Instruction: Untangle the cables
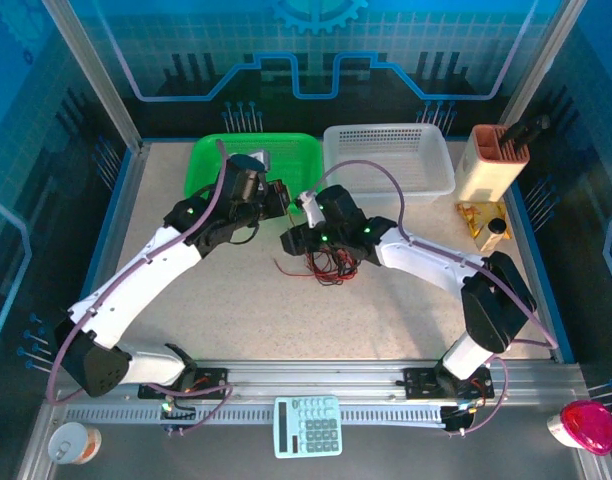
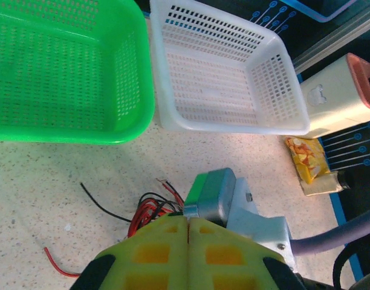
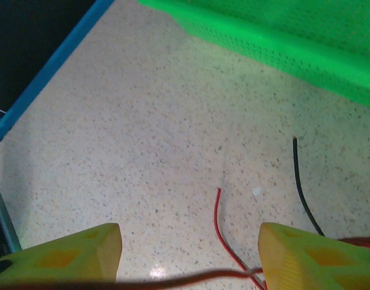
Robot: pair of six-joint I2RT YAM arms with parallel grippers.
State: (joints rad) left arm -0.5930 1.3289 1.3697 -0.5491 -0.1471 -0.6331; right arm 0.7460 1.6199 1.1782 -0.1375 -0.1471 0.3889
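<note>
Red and black cables (image 2: 144, 215) lie bunched, right fingers (image 3: 303, 257) spread, left fingers (image 2: 164, 251) pressed together: pinching several strands could tighten the tangle.

Bright, even light falls from above on the bench (image 1: 236, 310), and the shadows are soft and faint. The green basket (image 2: 64, 66) casts a green tint on the speckled surface beside it. In the right wrist view the yellow fingers (image 3: 64, 257) are blurred, with a pale glare spot between them.
</note>
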